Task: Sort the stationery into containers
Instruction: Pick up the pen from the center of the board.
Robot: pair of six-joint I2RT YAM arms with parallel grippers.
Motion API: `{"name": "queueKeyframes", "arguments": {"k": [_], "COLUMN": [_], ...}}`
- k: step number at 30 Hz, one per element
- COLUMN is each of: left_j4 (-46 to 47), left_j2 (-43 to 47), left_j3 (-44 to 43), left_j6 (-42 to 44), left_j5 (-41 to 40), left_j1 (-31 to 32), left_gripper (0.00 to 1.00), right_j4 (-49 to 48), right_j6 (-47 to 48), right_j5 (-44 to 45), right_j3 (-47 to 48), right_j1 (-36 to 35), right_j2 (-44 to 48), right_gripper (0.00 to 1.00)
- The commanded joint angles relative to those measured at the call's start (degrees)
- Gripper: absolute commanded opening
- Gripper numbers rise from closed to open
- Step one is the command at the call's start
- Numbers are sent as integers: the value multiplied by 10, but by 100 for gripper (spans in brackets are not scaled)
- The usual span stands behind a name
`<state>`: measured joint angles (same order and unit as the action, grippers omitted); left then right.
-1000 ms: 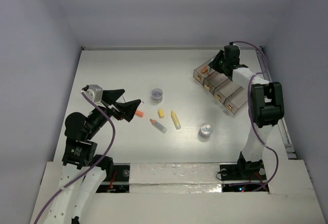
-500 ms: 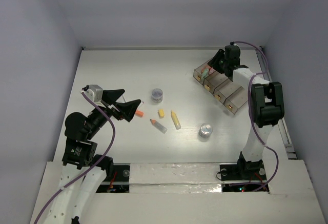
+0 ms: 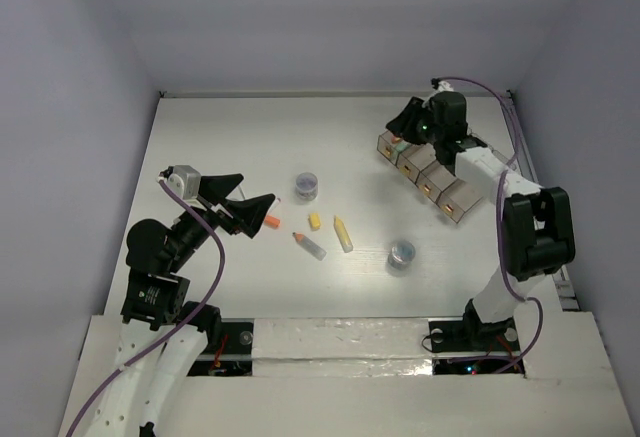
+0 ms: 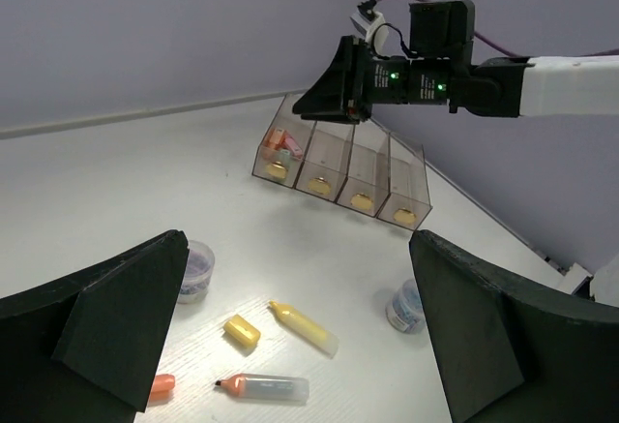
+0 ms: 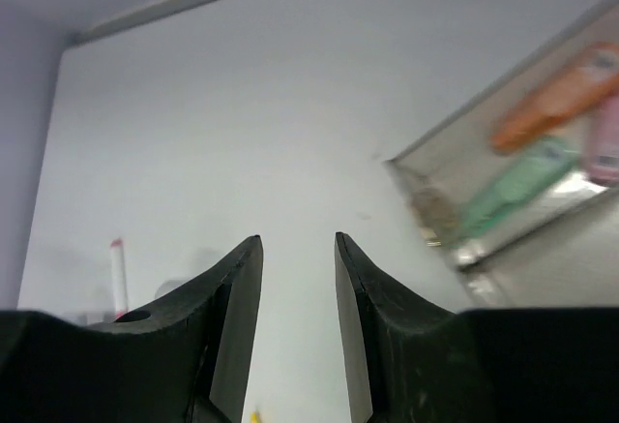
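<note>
The containers (image 3: 432, 171) are four smoky clear bins in a staggered row at the back right. My right gripper (image 3: 398, 129) hovers at the left end of the row, open a little, with nothing between its fingers (image 5: 298, 239). The end bin (image 5: 435, 225) holds an orange marker (image 5: 549, 105), a green marker (image 5: 511, 187) and a pink one (image 5: 609, 138). Loose stationery lies mid-table: a yellow marker (image 3: 343, 234), a clear orange-tipped marker (image 3: 309, 245), a yellow cap (image 3: 314, 221) and an orange cap (image 3: 271, 221). My left gripper (image 3: 258, 189) hangs wide open above the orange cap (image 4: 160, 387).
A purple tin (image 3: 307, 186) stands left of the middle and a silvery tin (image 3: 402, 254) nearer the front right. Each bin shows a yellow disc at its near end (image 4: 319, 185). Walls close the table on the left, back and right.
My right gripper has swung left off the end bin. The green marker seen at its tips half a second ago now lies in that bin. The left arm has not moved.
</note>
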<state>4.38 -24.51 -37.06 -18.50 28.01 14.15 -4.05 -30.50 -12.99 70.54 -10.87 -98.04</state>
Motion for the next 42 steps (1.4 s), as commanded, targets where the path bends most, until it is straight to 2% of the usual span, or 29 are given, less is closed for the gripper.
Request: {"name": "queueKeyframes", "arguments": {"k": [1,11,19,24,27,33,42], "left_j4": [16,-6,-30,-57,-75,-76,-68], "left_j2": [7,10,14,24,30,30,27], "left_j3": [-8,-15,-21,-32,-38,-40,-37], "left_j6": [4,7,4,0,-5,-4,-1], "left_j5": [-2,-48,-112,-201,-245,-240,-218], "left_j1": [2,-4,-14,-27,-33,-33,-33], "left_gripper": [99,99,99,99,99,99,99], "right_j4": [-3,91,135,141,134,185,262], "right_j6": [65,148,167,145,137,173,208], "right_j5": [-45,-40,-9,6,9,57,61], "right_j3": [-5,13,104,176,219,356,523], "right_j1": [-97,-262,-365,-394,-400,-416,-427], "right_j2": [31,32,-74,-146,-192,-304,-427], "right_gripper": [42,41,38,38,43,45,44]}}
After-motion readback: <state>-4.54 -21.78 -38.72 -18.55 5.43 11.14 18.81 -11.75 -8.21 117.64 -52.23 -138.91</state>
